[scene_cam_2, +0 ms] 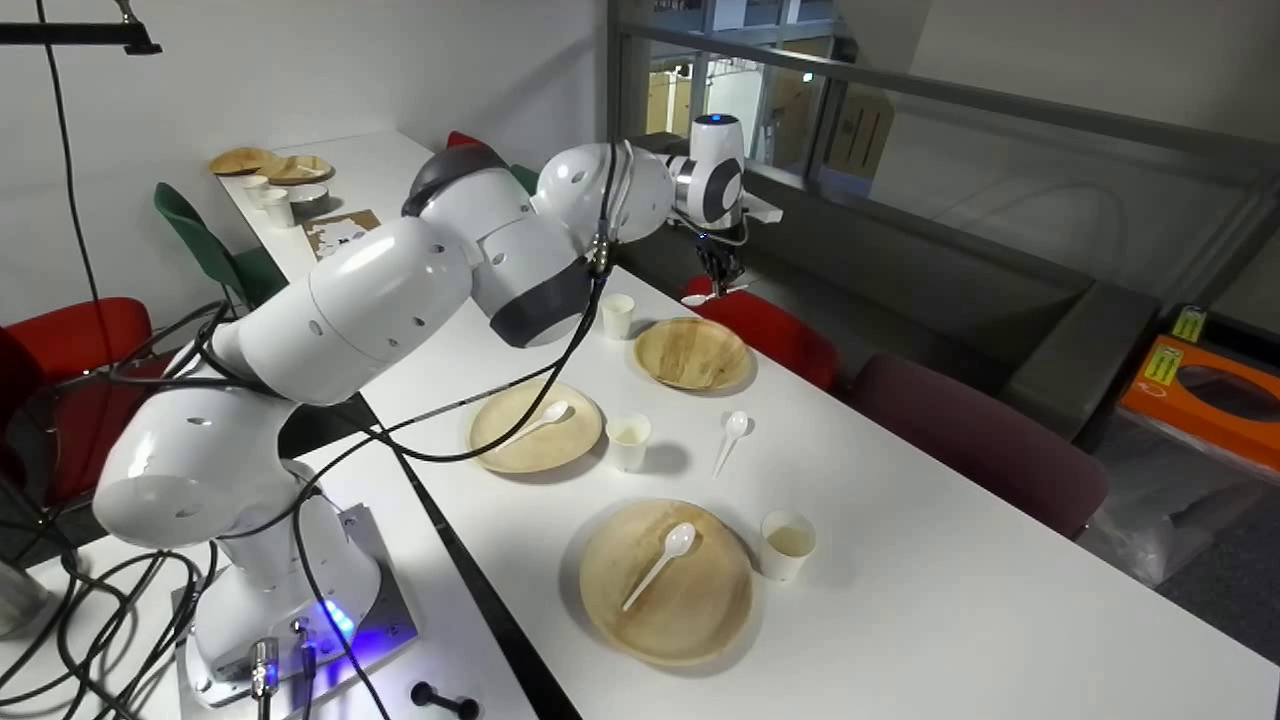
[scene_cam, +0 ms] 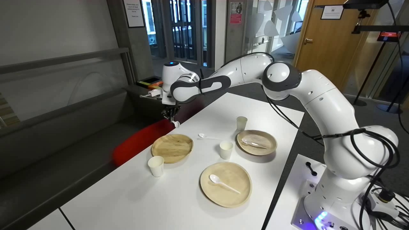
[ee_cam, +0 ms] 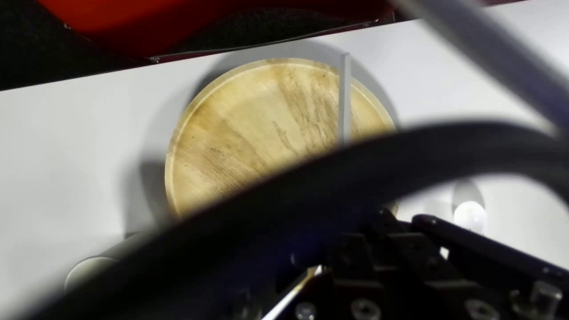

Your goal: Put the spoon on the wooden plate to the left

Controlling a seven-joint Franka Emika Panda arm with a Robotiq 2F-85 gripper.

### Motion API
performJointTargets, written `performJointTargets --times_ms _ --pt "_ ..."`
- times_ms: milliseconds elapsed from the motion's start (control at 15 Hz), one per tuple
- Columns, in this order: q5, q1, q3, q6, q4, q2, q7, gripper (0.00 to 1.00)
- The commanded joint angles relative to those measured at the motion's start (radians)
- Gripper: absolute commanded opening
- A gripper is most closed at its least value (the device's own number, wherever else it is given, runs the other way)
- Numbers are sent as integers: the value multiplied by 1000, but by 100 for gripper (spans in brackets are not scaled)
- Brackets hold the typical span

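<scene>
One white spoon (scene_cam: pixel 176 124): held, my gripper (scene_cam_2: pixel 719 288) clamped on it, off the table (scene_cam: pixel 127 198) in both exterior views. One wooden plate (scene_cam: pixel 172 148), near the red chair (scene_cam: pixel 142 140), which I take for the target; in the wrist view the spoon's handle (ee_cam: pixel 345 98) shows across it, not yet set down. One loose spoon (scene_cam: pixel 202 135), lying on the table, not in hand. Judged done, from where I sit: pick-up and carry to the plate. Judged left: final alignment, lowering, release, retreat.
</scene>
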Motion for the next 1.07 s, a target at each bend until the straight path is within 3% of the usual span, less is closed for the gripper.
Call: performJointTargets --times_ms 0,667,1000 --pt "-66 -51 86 2 -71 -7 0 1" --pt "-195 -136 218 -47 -138 108 2 1" --pt "-237 -125 243 -81 -110 176 2 1"
